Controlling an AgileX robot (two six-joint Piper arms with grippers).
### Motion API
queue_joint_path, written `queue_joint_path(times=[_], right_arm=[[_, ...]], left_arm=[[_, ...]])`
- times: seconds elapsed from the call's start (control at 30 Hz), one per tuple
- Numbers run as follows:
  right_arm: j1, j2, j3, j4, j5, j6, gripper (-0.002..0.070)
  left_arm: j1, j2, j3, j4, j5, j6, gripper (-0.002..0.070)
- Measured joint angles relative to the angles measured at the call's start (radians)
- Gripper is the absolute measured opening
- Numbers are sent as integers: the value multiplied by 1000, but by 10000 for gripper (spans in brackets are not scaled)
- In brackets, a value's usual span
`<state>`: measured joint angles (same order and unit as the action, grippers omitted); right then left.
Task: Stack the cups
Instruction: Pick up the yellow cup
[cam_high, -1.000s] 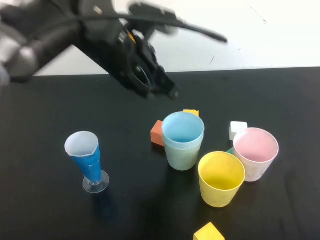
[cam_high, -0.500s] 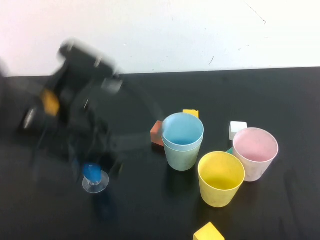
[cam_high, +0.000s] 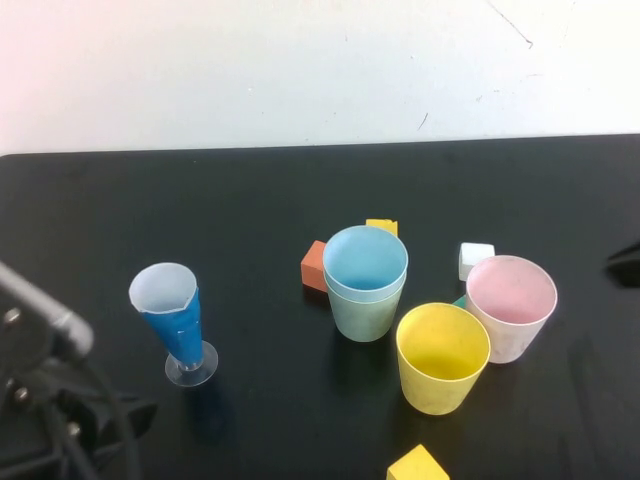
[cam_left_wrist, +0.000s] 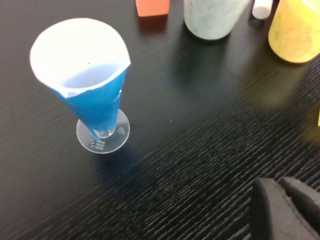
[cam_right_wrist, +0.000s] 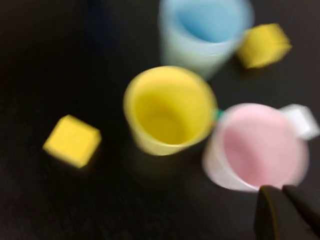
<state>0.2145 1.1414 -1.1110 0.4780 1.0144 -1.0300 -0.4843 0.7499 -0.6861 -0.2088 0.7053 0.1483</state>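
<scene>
Cups (cam_high: 366, 275) stand on black table (cam_high: 250, 200) under white wall (cam_high: 300, 60); both claws clenched.

A blue-and-white cone cup (cam_high: 168, 305) stands upright on its clear stemmed base at the left of the black worktop (cam_high: 250, 200). Mid-worktop lies an orange block (cam_high: 314, 266), with a yellow block (cam_high: 382, 226) farther back, a white block (cam_high: 475, 258) to the right, and another yellow block (cam_high: 418, 465) at the near edge.
</scene>
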Motion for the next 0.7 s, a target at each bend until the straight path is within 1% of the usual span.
queue_joint_path(times=[0.13, 0.23, 0.33, 0.43, 0.57, 0.6, 0.63, 0.7], right_arm=[[71, 145, -120, -21, 92, -60, -3], [117, 255, -223, -68, 150, -71, 1], [159, 346, -315, -114, 197, -75, 36], [210, 420, -389, -153, 209, -82, 144], [283, 499, -444, -227, 212, -89, 382], [306, 520, -453, -260, 212, -91, 432], [320, 533, -459, -282, 207, -91, 467], [346, 565, -464, -322, 194, -91, 503]], left_arm=[[0, -58, 23, 0, 2, -4, 2], [0, -80, 27, 0, 9, -5, 2], [0, -85, 27, 0, 31, -5, 2], [0, -85, 33, 0, 40, -5, 1], [0, -86, 58, 0, 42, -5, 1], [0, -86, 62, 2, 44, -5, 1], [0, -86, 67, 2, 44, -6, 1], [0, -86, 76, 2, 53, -10, 1]])
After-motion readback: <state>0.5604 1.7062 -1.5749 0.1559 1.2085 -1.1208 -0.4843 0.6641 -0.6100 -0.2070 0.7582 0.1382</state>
